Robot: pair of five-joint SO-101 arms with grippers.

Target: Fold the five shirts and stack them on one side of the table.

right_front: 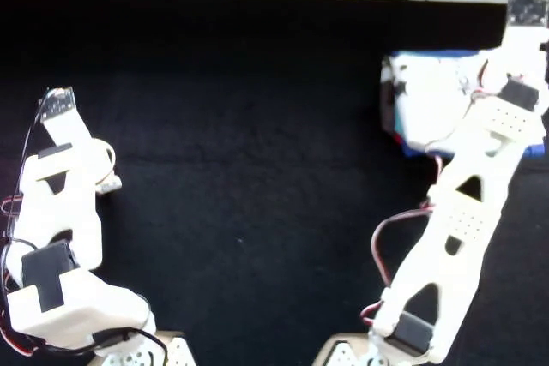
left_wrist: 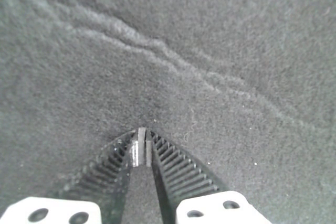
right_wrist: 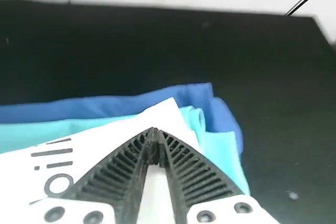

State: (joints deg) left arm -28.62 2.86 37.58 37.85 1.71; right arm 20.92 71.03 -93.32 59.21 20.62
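Left hand (left_wrist: 142,142) and right hand (right_wrist: 154,141) both closed.

Stack (right_front: 429,100) at the upper right of the high view is showing a white shirt (right_wrist: 100,142) with black markings on top, turquoise shirt (right_wrist: 52,129) and blue shirt (right_wrist: 105,106) peeking out underneath, black cloth (right_front: 257,126) all around

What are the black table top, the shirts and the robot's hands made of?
Table top: probably felt-like cloth, matte, fuzzy, softly creased.
Shirts: thin, smooth fabric, likely cotton knit; edges roll softly.
Left hand and right hand: hard plastic, black ribbed fingers, white base.
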